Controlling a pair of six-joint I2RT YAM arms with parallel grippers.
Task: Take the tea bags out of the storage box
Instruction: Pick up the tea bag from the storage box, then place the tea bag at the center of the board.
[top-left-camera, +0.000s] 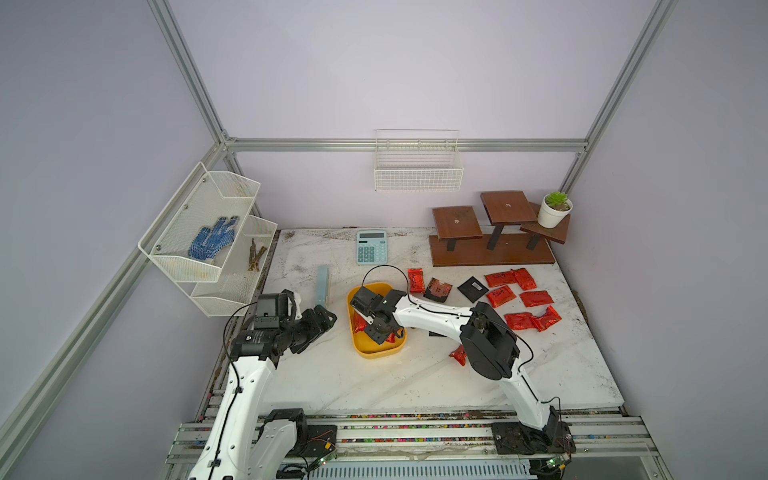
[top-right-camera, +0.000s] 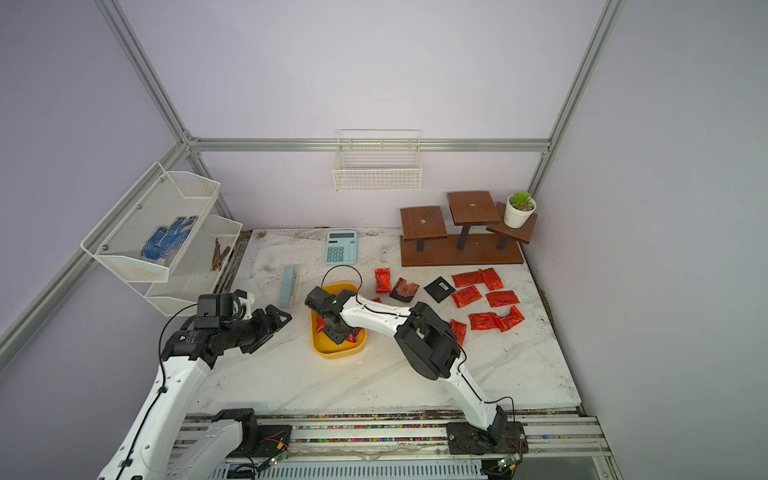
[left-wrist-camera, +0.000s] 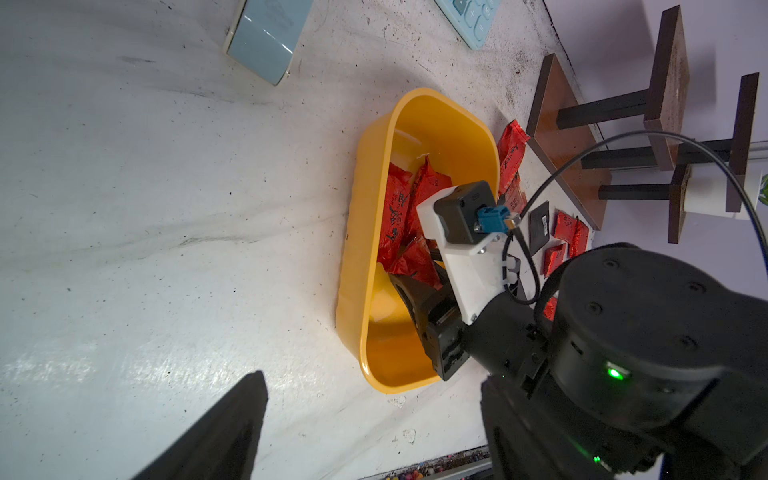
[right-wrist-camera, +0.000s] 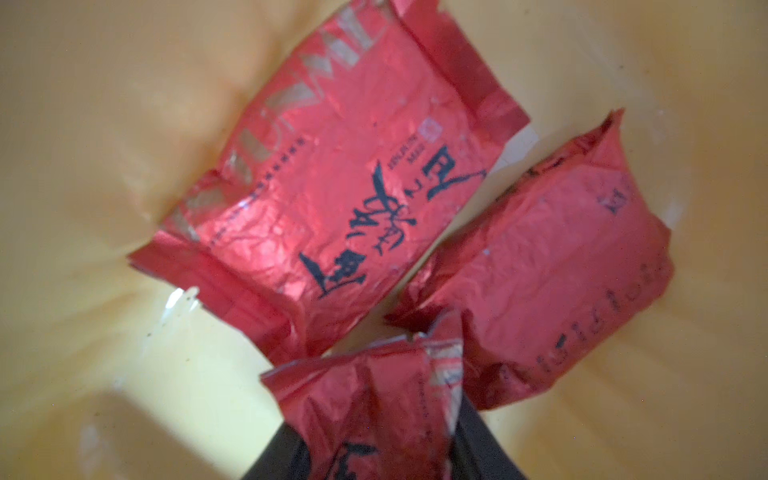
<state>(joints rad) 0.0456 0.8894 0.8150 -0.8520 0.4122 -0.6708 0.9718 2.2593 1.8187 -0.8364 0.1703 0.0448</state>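
Right claw (left-wrist-camera: 415, 268) clenched on the crumpled edge of one tea bag (right-wrist-camera: 365, 399) inside the storage box (left-wrist-camera: 357, 232); left claw (top-left-camera: 322, 320) released, beside it. Thin foil grip may slip on lifting, dropping it back.

Storage box (top-left-camera: 376, 353) in front of calculator (top-left-camera: 371, 247), seemingly three tea bags (right-wrist-camera: 332, 199) inside, more sachets (top-left-camera: 500, 296) to its right.
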